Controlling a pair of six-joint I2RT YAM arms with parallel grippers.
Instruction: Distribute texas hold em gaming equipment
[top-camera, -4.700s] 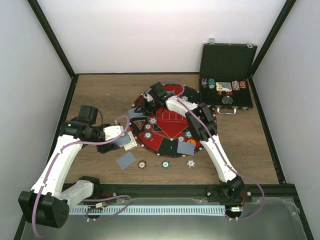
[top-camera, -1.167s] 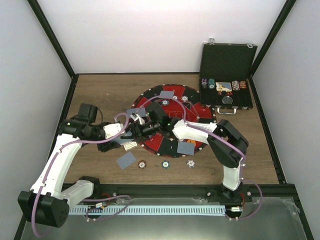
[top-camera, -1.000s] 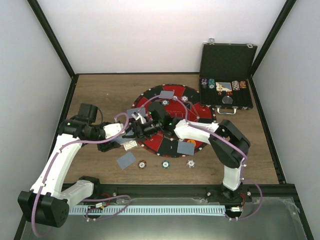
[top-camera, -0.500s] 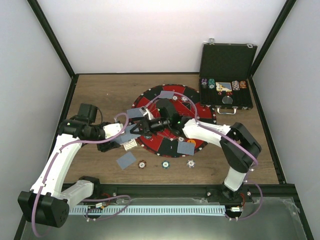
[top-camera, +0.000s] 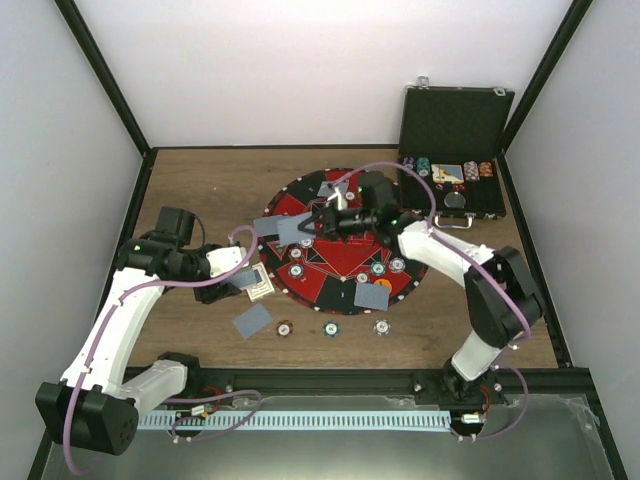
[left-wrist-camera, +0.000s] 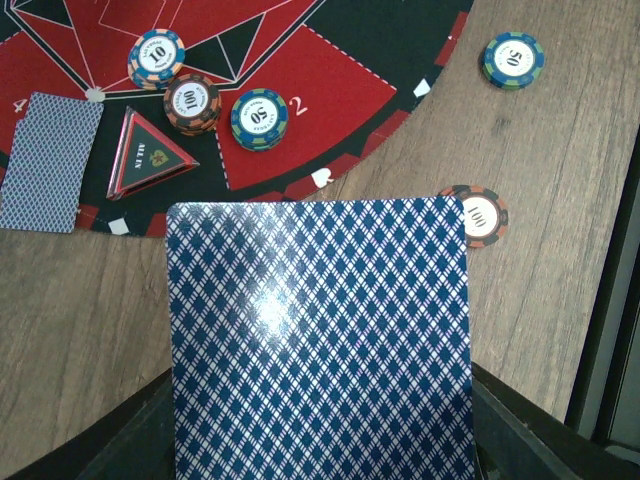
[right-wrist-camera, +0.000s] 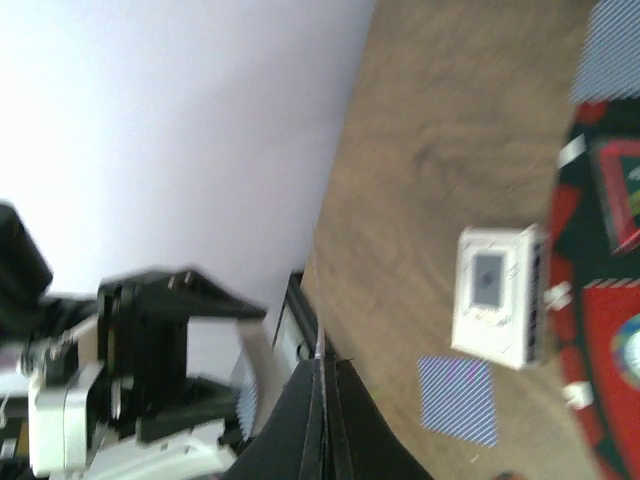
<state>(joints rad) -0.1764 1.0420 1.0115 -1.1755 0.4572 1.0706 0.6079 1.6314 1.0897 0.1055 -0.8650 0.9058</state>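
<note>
My left gripper (top-camera: 238, 279) hangs over the table just left of the mat, shut on a deck of blue-backed cards (left-wrist-camera: 318, 340) that hides its jaws. My right gripper (top-camera: 318, 224) is above the mat's far left part, shut on a single card (top-camera: 297, 230), which shows edge-on between the fingers (right-wrist-camera: 322, 362) in the right wrist view. More cards lie face down (top-camera: 333, 187) (top-camera: 372, 295) (top-camera: 252, 320). Striped chips (left-wrist-camera: 259, 117) and a triangular marker (left-wrist-camera: 150, 160) sit on the mat. Three chips (top-camera: 331, 328) lie on the wood in front of it.
The round red-and-black mat (top-camera: 330, 290) fills the table's middle. A black hinged case (top-camera: 455, 120) stands open at the back right with chip stacks inside. A white card box (top-camera: 259, 284) lies by the mat's left edge, close to my left gripper.
My right gripper closed on a card at the left gripper's deck, then drew back to the right and away over the mat with it. The left arm stayed still.
</note>
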